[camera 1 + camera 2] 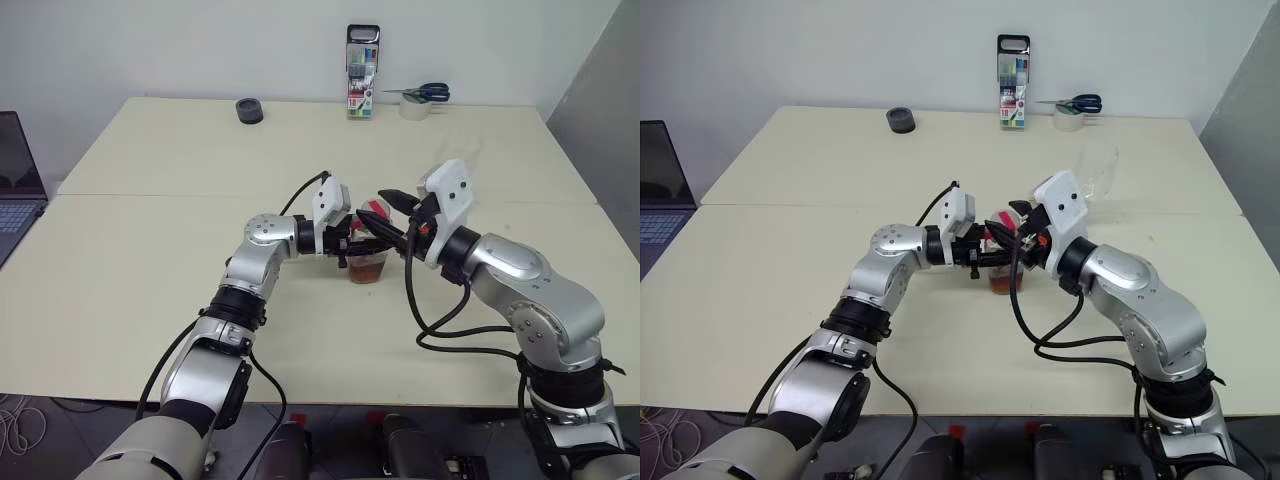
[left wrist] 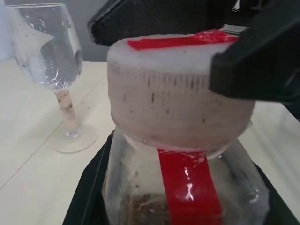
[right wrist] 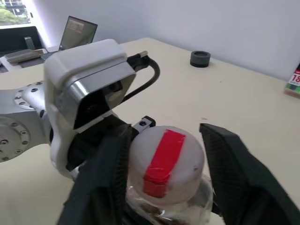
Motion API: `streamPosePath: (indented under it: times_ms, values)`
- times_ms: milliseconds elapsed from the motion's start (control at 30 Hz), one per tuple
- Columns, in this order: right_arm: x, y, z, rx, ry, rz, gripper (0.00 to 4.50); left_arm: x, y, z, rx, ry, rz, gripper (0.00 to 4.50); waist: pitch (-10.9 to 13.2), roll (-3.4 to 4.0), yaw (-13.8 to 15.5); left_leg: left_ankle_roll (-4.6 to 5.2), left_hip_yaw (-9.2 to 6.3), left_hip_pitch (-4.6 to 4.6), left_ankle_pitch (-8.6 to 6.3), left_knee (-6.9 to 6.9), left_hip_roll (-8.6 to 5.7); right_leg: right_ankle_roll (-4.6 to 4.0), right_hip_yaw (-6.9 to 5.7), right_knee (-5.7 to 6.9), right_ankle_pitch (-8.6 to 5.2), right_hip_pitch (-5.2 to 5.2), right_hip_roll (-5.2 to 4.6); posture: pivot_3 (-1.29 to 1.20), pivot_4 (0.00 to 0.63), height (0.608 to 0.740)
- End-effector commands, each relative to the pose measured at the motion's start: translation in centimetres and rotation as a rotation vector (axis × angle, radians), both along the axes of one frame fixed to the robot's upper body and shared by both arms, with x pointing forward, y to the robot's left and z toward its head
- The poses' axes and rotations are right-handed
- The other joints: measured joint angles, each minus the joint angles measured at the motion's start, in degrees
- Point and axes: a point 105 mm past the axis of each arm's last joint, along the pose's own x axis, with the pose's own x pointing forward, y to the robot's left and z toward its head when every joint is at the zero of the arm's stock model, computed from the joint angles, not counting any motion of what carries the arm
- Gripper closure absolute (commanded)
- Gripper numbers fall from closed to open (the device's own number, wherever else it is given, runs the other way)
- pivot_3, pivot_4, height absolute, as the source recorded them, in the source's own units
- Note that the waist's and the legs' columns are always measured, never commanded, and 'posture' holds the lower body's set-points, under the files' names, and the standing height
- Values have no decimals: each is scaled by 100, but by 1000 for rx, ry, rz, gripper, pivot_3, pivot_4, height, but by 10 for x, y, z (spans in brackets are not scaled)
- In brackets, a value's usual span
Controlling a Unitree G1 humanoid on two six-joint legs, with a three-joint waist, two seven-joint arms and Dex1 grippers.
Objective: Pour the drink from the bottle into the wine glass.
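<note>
The small clear bottle (image 1: 368, 262) stands upright at the table's middle, with amber drink (image 1: 368, 272) in its bottom. My left gripper (image 1: 350, 240) reaches in level from the left and is shut on the bottle's body just below the cap. The white cap with a red stripe (image 3: 165, 157) sits between the two black fingers (image 3: 110, 173) of my right gripper (image 1: 378, 212), which hug it from both sides. The clear wine glass (image 1: 1098, 165) stands upright on the table behind my right hand, apart from the bottle; the left wrist view shows the glass (image 2: 47, 47) beyond the cap.
At the table's far edge stand a marker-pen case (image 1: 362, 72), scissors on a tape roll (image 1: 420, 97) and a small black round object (image 1: 249, 110). A laptop (image 1: 15, 180) sits at the left. The cream table (image 1: 150, 250) stretches bare to both sides.
</note>
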Motion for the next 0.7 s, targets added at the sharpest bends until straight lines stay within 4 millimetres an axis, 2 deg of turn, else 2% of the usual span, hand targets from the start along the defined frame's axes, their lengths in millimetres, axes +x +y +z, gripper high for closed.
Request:
streamPosePath:
  times_ms: [33,200,267,467,667,700]
  values:
    - [-4,2,7,1,-35,23,2685,-3,-5,19,-31,-75,-25,2703,0,0,0,0,0,0,0,0,0,0,0,0,0,0,0,0,150,740]
    - [-3,2,1,-15,-8,52,2685,-5,-6,21,-36,-80,-32,2704,0,0,0,0,0,0,0,0,0,0,0,0,0,0,0,0,150,740]
    - [-3,2,0,-66,-15,152,2685,-7,-8,22,-33,-89,-51,2704,0,0,-1,0,0,0,0,1,0,0,0,0,0,0,0,0,150,740]
    - [11,-22,2,-268,-25,375,2685,-14,-12,23,-17,-118,-100,2713,1,1,-30,3,4,3,-1,1,0,2,0,-2,1,2,2,0,150,740]
    - [21,-33,11,-275,6,410,2685,-13,-12,26,-26,-126,-91,2715,1,2,-41,2,3,2,-1,2,2,1,0,-1,2,1,1,0,150,740]
    - [24,-35,15,-258,-16,375,2335,-12,-12,26,-27,-128,-85,2715,1,2,-40,1,2,1,0,2,1,1,0,-1,2,1,0,0,150,740]
